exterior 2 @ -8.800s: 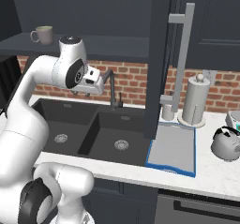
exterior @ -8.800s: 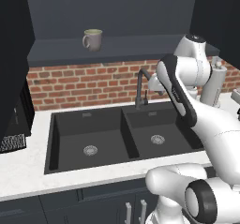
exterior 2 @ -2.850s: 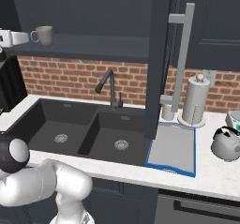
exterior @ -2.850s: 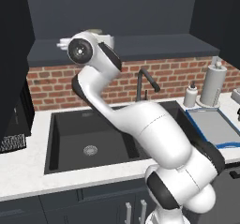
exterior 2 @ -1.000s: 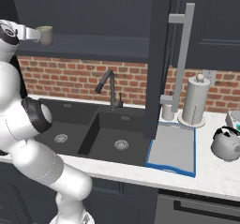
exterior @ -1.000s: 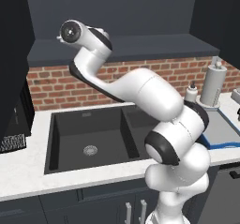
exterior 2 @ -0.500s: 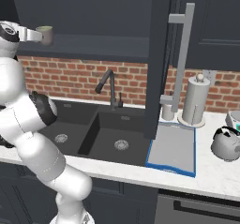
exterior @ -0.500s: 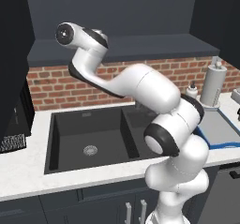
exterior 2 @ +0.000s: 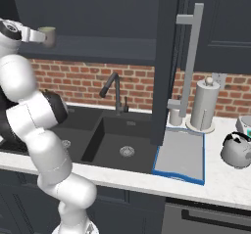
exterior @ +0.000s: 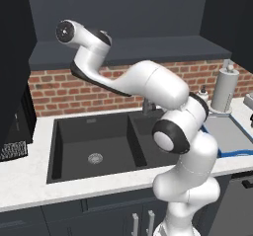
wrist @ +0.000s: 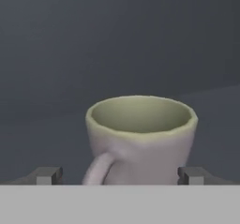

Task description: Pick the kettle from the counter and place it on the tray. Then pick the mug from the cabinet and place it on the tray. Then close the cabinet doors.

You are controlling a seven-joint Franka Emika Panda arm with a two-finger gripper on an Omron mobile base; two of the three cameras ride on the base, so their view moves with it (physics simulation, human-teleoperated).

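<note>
- Since a second ago the arm has barely shifted; the jaws have begun to narrow.
- Gripper (wrist: 119, 175) stands open, one fingertip either side of the small grey-beige ceramic mug (wrist: 140, 136), lower centre of the hand view, presumably lined up to grasp.
- Mug sits upright on the dark cabinet shelf (exterior 2: 103, 46), upper left of the right base view.

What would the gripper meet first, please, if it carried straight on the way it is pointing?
The mug on the cabinet shelf: it sits dead ahead between the open fingertips. How much gap remains is hard to judge.
</note>
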